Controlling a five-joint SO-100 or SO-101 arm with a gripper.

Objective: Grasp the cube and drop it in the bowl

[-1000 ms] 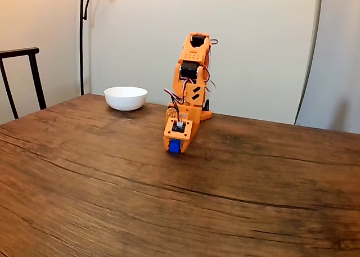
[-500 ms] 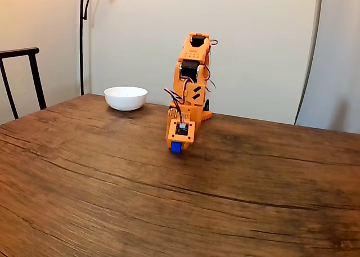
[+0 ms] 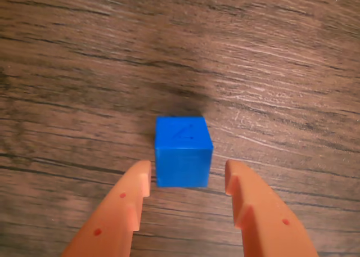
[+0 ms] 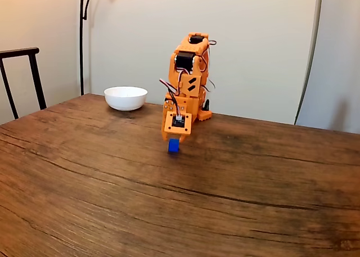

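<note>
Standing at the front edge of the dark brown, heavily grained wooden surface (image 4: 101, 201), I see a black slat-backed chair (image 4: 25, 77) at the far left, at about ten o'clock from the middle of the fixed view. A thin black lamp pole (image 4: 82, 37) rises beside it against the cream wall. Next, at about eleven o'clock, the plain round glossy white bowl (image 4: 125, 97) sits on the surface near its back edge, well apart from the arm. Right of the bowl stands the orange plastic arm (image 4: 190, 77), folded forward with loose wires along its joints. Directly below its tip, at six o'clock from it, the tiny bright-blue solid cube (image 4: 174, 146) rests on the surface.

In the wrist view, the orange two-fingered end effector (image 3: 188, 181) reaches up from six o'clock with its fingers spread. The cube (image 3: 183, 151) lies between the fingertips, a little ahead of them toward twelve o'clock, with a clear gap on each side; neither finger touches it. A dark shadow sits just behind the cube.
</note>
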